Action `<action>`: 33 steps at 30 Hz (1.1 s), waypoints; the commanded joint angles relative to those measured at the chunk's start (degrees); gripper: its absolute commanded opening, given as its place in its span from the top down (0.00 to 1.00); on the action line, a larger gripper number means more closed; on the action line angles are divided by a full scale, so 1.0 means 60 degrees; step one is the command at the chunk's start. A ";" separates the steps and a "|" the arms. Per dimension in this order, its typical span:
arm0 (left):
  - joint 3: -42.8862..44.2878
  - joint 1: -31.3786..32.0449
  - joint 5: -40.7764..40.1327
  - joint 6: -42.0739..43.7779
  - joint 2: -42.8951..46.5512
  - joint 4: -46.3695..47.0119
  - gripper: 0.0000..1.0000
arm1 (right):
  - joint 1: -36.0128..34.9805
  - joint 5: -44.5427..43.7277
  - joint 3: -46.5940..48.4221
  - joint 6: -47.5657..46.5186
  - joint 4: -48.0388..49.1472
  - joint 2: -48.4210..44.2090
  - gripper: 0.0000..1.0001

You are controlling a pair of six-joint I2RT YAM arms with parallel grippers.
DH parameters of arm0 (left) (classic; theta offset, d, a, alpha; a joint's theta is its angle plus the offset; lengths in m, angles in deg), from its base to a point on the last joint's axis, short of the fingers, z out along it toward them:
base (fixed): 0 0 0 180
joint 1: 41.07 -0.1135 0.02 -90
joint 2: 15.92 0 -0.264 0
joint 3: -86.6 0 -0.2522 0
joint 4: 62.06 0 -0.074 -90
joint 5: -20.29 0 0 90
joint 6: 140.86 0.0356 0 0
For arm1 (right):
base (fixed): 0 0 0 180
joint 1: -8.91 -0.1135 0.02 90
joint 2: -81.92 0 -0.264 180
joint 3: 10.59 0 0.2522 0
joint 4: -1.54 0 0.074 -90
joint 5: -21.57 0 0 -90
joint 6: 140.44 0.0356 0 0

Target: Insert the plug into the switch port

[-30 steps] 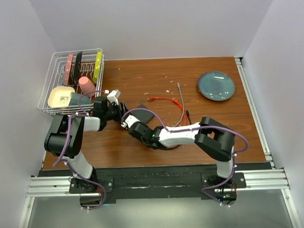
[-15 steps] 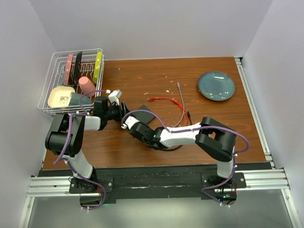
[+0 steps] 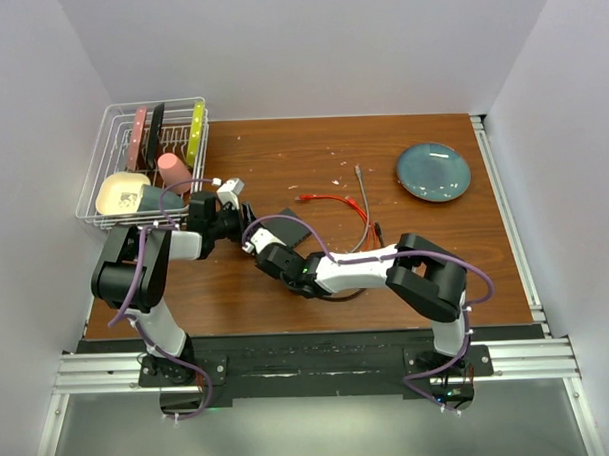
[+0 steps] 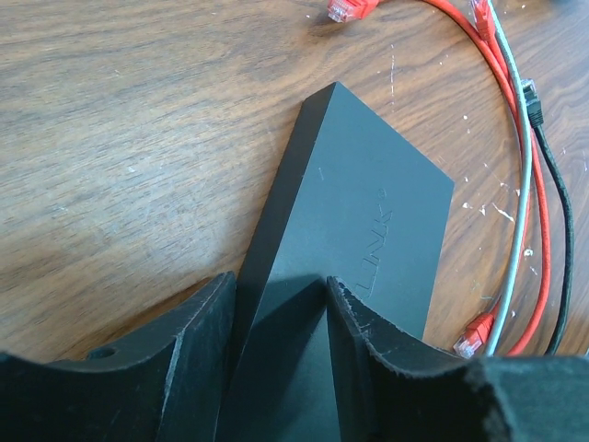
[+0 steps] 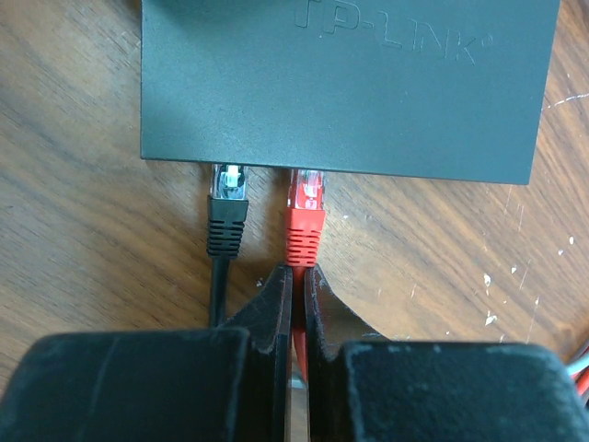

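Overhead view: two arms are seen meeting left of centre on a brown wooden table (image 3: 416, 269). A flat black rectangular plastic box (image 3: 293, 229) lies there, with the left gripper (image 3: 242, 214) at its left end and the right gripper (image 3: 255, 246) at its near side. Loose cables (image 3: 349, 201) in red, grey and black are strewn just right of the box. At the far left, a white wire dish rack (image 3: 93, 185) is filled with three flat boards stood on edge, pink, black and yellow-green, plus a pink cup (image 3: 172, 171) and a cream dish (image 3: 121, 192). At the far right, a round blue-grey plate (image 3: 434, 171) is shown with nothing on it.

Left wrist view: one end of the box is straddled by the fingers (image 4: 189, 350), set about half apart. Whether it is actually clamped cannot be told.

Right wrist view: a red network plug (image 5: 305, 216) is seen with its tip in the switch port (image 5: 306, 172), on the box edge facing the gripper. A black plug (image 5: 228, 207) sits just beside it in the neighbouring port. The right jaws are closed tight on the red cable (image 5: 297, 345) just behind the plug.

Insertion is judged to be under way or nearly done. A short, straight push into the braced box is called for, then release.
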 commanded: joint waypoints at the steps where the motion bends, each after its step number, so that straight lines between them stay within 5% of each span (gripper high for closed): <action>1: 0.0000 0.0410 0.1149 -0.0166 -0.0163 -0.0628 0.63 | 0.0054 0.0319 0.0697 0.0368 0.1244 0.0213 1.00; 15: -0.0219 0.0761 0.1619 -0.0225 -0.0472 -0.0702 0.80 | 0.0274 0.0524 0.1327 0.0514 0.1478 0.0476 1.00; 21: -0.0308 0.0937 0.1633 -0.0240 -0.0530 -0.0833 1.00 | 0.0332 0.0568 0.1898 0.0529 0.1551 0.0710 1.00; 33: -0.0703 0.1274 0.1545 -0.0401 -0.0486 -0.0746 1.00 | 0.0596 0.0568 0.2631 0.0631 0.2137 0.1077 1.00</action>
